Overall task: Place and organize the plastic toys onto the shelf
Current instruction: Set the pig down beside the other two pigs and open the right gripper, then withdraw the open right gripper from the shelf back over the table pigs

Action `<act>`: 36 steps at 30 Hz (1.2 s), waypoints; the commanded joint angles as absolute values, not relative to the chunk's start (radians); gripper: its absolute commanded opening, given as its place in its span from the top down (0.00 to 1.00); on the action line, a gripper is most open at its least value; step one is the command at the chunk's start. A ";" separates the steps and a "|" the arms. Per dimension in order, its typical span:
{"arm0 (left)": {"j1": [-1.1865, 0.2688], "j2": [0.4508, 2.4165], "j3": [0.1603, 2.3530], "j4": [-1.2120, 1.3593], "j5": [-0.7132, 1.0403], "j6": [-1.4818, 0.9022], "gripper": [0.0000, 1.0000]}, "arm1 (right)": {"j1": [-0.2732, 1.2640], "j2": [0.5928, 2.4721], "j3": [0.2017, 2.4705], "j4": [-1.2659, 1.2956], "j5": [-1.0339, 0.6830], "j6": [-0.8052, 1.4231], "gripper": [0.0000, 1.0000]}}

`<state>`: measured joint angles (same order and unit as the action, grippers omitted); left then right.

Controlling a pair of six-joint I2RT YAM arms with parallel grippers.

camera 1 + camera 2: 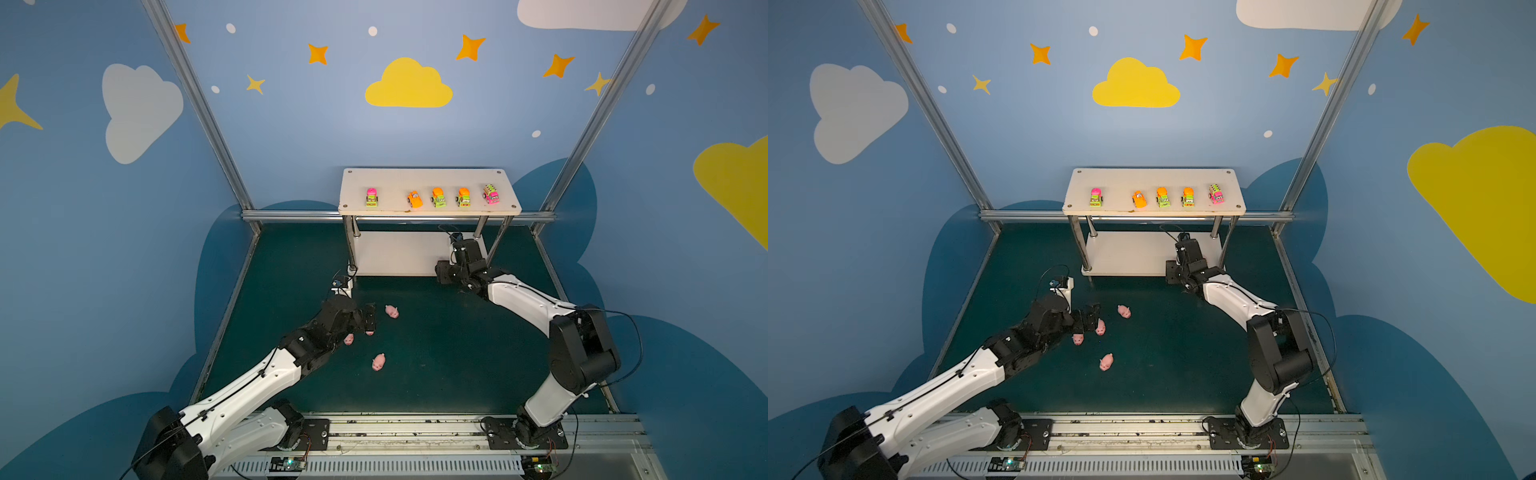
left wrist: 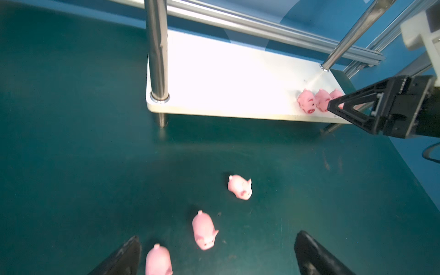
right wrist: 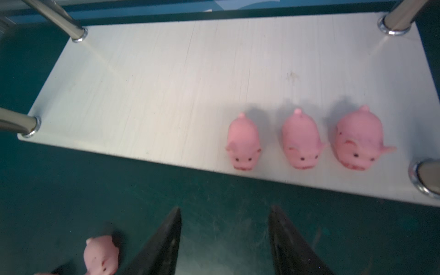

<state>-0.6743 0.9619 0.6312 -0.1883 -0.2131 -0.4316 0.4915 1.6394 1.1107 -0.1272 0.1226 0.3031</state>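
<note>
We're ~2/3 thru: 5 neon plastic vehicles (image 1: pixel 438 197) atop white chrome-legged shelf (image 1: pixel 386 183), 3 pink plastic pigs (image 3: pixel 300 140) on lower board (image 3: pixel 142 83) at right; 4 more pigs (image 1: pixel 1106 361) on green desk (image 1: pixel 436 353); left gripper (image 2: pixel 218 237) & right gripper (image 3: pixel 225 209) wide, empty.

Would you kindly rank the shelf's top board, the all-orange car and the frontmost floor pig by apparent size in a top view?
1. Top board
2. Car and pig: about alike, unranked.
</note>
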 commanded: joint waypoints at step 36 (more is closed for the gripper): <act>-0.908 0.513 0.370 -0.474 -0.349 -0.734 0.00 | 0.879 1.296 0.574 0.069 0.181 0.415 0.17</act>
